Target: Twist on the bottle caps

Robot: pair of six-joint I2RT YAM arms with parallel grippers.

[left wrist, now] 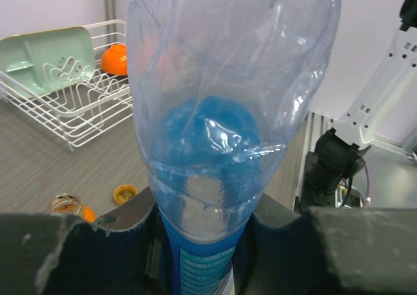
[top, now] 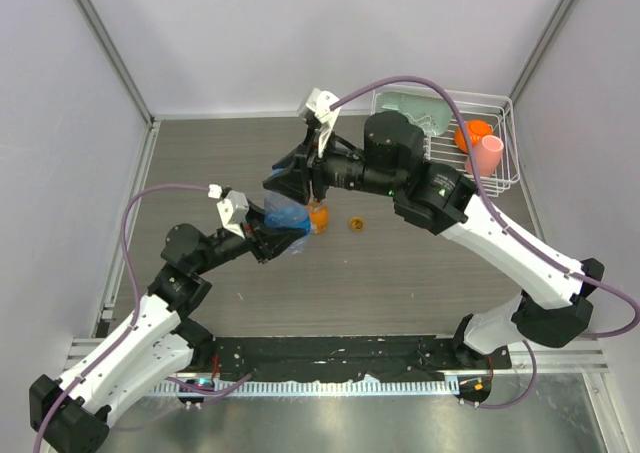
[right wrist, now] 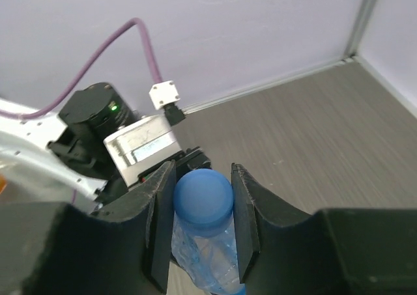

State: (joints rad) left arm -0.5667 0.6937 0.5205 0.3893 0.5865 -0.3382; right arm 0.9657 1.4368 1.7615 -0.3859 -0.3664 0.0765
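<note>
My left gripper (top: 272, 235) (left wrist: 208, 243) is shut on the lower body of the clear bottle with the blue label (top: 286, 217) (left wrist: 228, 112) and holds it tilted over the table. My right gripper (top: 300, 181) (right wrist: 202, 204) is shut on the blue cap (right wrist: 202, 200), which sits on that bottle's neck (right wrist: 208, 262). The squat orange bottle (top: 318, 216) (left wrist: 68, 205) stands open on the table beside them. Its orange cap (top: 355, 223) (left wrist: 125, 193) lies loose on the table just to the right.
A white wire rack (top: 505, 178) (left wrist: 65, 112) stands at the back right, holding a green tray (top: 415, 108) (left wrist: 45, 54), an orange bowl (top: 472, 131) (left wrist: 115, 59) and a pink cup (top: 487, 155). The left arm's wrist (right wrist: 140, 145) is close behind the right gripper's fingers.
</note>
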